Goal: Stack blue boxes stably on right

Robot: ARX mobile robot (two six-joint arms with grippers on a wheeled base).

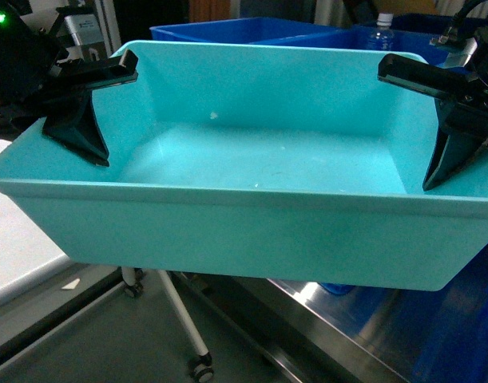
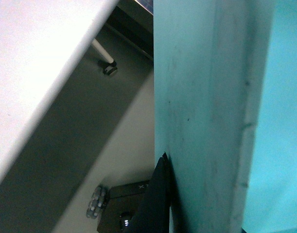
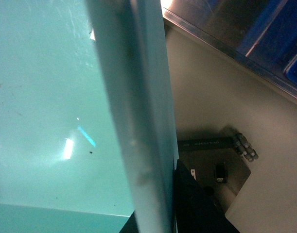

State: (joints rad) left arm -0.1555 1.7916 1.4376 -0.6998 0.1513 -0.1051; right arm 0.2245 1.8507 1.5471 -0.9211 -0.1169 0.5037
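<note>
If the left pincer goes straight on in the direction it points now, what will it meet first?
The left pincer points down over the wall of the light turquoise plastic tub, which it grips. Its inner finger would probably meet the tub's floor first, though depth is unclear.

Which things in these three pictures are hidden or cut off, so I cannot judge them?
- Head view: the turquoise tub hides whatever lies beneath it.
- Head view: the dark blue crates show only their rims behind the tub.
- Left wrist view: left gripper mostly cut off.
- Right wrist view: right gripper dark, cropped.
</note>
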